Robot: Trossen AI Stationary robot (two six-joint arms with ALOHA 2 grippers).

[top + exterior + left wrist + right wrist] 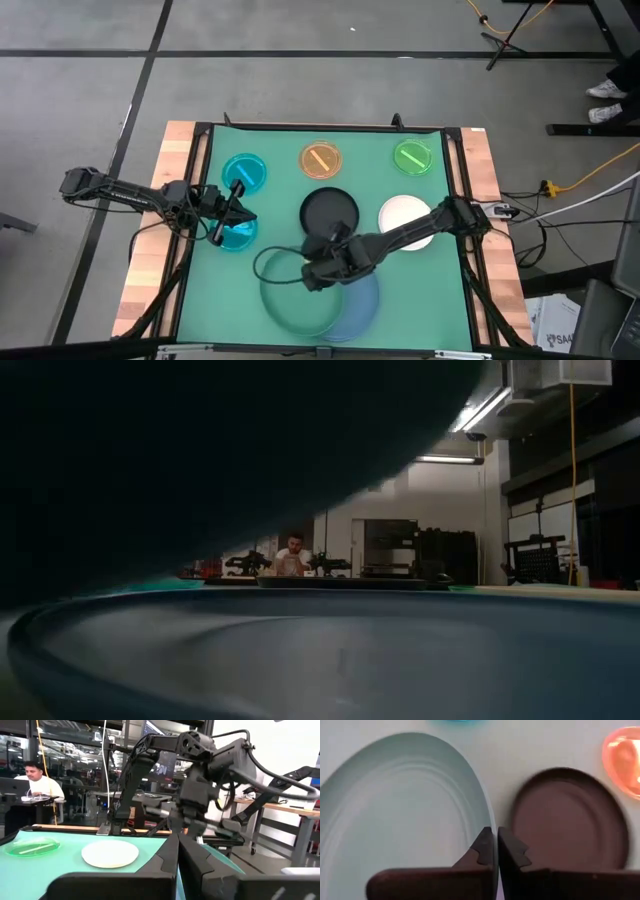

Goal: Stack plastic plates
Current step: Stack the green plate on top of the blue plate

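My right gripper (312, 278) (495, 845) is shut on the large dark green plate (290, 295) (400, 810), which overlaps the blue plate (362, 308) (320, 650) near the table's near edge. My left gripper (243, 214) (178, 855) is shut and empty, high above a translucent cyan plate (237, 234) on the table's left. The second cyan plate (243, 172), the orange plate (321, 158) and the light green plate (413, 156) lie flat along the far side. The black plate (328, 210) and the white plate (403, 215) lie flat mid-table. My right gripper pinches the dark green plate's rim (487, 822) on its side toward the black plate, between the two fingers. The arm reaches in from the table's right. The plate hangs over the blue plate; the low view shows it as a dark shape above the blue one. My left gripper is high above the cyan plate's rim (238, 223), on the side toward the far edge. Its fingers point level toward the table's right. A thin cyan strip (180, 887) shows beyond them. The plate lies flat on the table.
The green mat (450, 270) has bare room at its near left and near right corners. Wooden table edges (150, 250) flank the mat. A person (37, 782) sits at a desk in the room beyond the table.
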